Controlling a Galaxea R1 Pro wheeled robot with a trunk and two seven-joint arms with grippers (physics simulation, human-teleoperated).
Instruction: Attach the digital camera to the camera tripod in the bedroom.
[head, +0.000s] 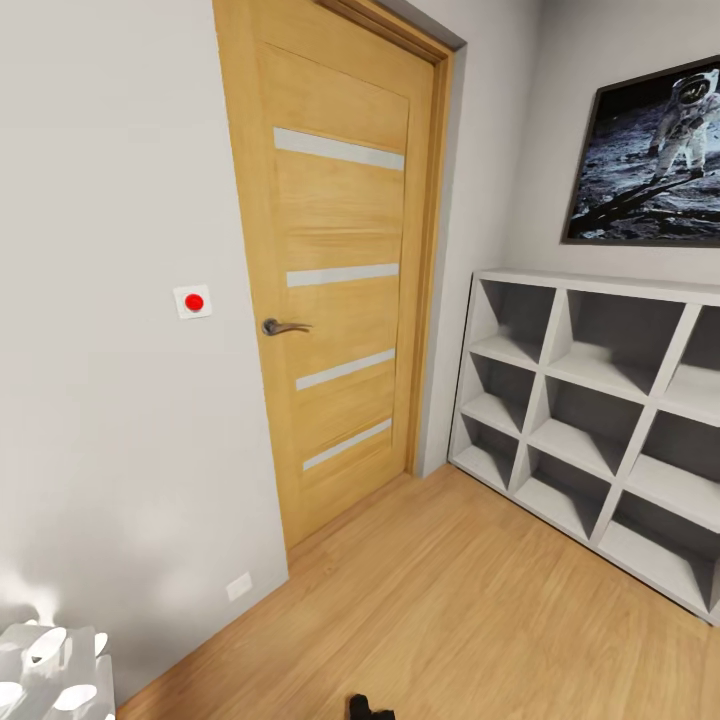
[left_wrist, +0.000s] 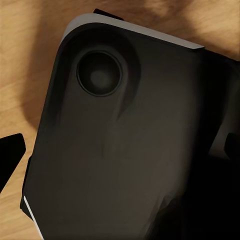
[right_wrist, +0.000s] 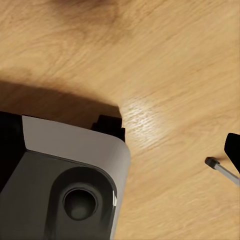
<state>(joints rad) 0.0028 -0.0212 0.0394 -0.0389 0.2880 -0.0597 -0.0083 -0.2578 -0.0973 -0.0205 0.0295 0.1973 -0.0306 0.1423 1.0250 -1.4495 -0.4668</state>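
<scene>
The digital camera is out of view. A thin silver rod with a dark tip lies low over the wood floor in the right wrist view; it looks like the end of a camera tripod leg, and the rest of it is hidden. My left gripper hangs over the robot's dark base, its black fingertips spread to both picture edges with nothing between them. In the right wrist view one black fingertip sits at the edge, well apart, above the floor and the base's grey corner.
I face the bedroom's wooden door with its metal handle. A wall switch with a red dot is left of it. Grey cubby shelves stand along the right wall under a moon poster. Light plank floor lies ahead.
</scene>
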